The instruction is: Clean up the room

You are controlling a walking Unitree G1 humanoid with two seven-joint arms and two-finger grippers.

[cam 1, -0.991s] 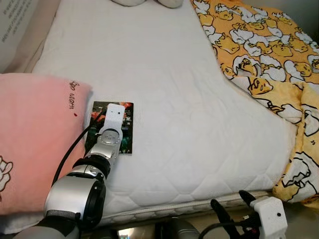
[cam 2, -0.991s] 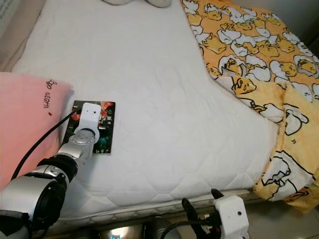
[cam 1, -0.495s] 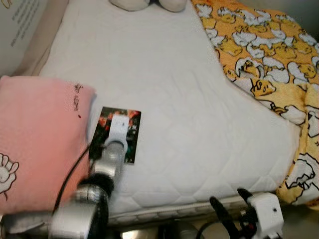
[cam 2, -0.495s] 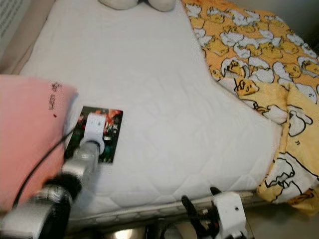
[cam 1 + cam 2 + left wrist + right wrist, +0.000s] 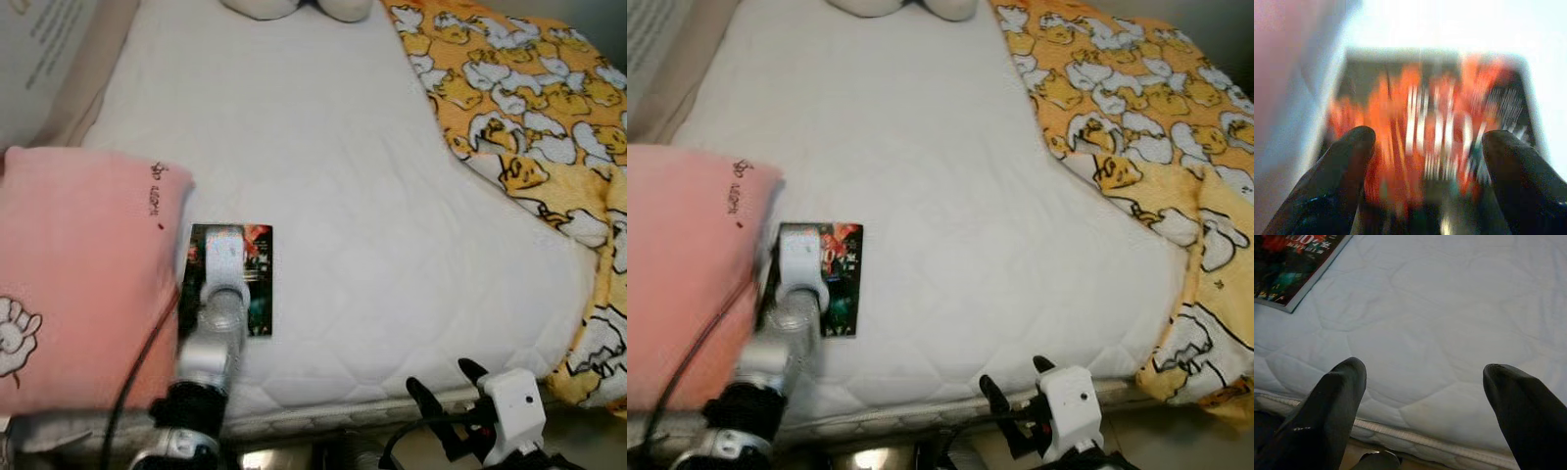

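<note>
The left hand point(image 5: 1425, 147) is stretched forward over a dark booklet point(image 5: 257, 284), its two black fingers point(image 5: 1344, 161) spread wide apart with the red and white print of the cover showing between them. The wrist view is blurred, so whether the fingertips touch the cover cannot be told. From the head views, the silver left arm point(image 5: 211, 343) reaches up from the near edge of the bed and its white wrist housing covers the middle of the booklet.

The booklet lies flat on the white quilted mattress point(image 5: 333, 166), near its front edge, just beside a pink pillow that sits to its left and bears small dark lettering and a white cartoon shape.

The right hand point(image 5: 1425, 396) hangs low at the foot of the mattress, its fingers point(image 5: 1337, 406) also spread apart and holding nothing, pointed at the quilted surface with a corner of the booklet in sight.

On the right side of the bed lies a crumpled yellow-orange blanket point(image 5: 529, 108) printed with cartoon figures. At the far end rests a white plush shape point(image 5: 294, 8).
</note>
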